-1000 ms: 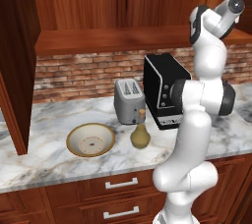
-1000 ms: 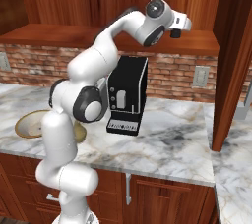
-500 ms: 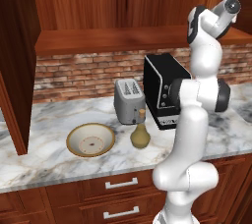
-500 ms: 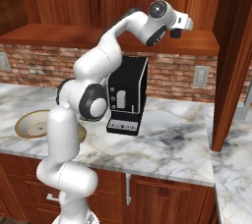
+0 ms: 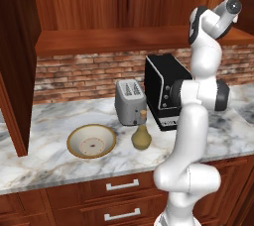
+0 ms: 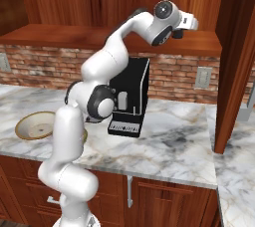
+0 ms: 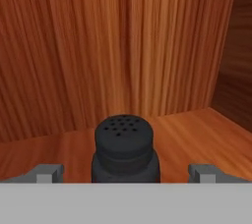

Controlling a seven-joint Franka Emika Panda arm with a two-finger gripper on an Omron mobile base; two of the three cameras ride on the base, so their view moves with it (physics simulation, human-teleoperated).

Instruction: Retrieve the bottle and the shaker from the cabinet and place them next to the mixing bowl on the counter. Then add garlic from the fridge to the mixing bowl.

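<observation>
Straddling the small black cylindrical shaker on the reddish-brown wooden cabinet shelf, our gripper gapes open (nothing held); closing off-centre could topple it.

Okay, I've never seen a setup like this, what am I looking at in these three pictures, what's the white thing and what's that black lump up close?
The white thing is a robot arm on a driving base in a rendered kitchen. Two pictures come from cameras on the base, behind the arm on its left and right; the third from a camera on its hand. On the counter lie a mixing bowl, a bottle beside it, a toaster and a black coffee machine. The arm reaches up into the cabinet. The black lump is a shaker standing on the cabinet shelf, between the hand's open fingers. Nothing is held.
</observation>
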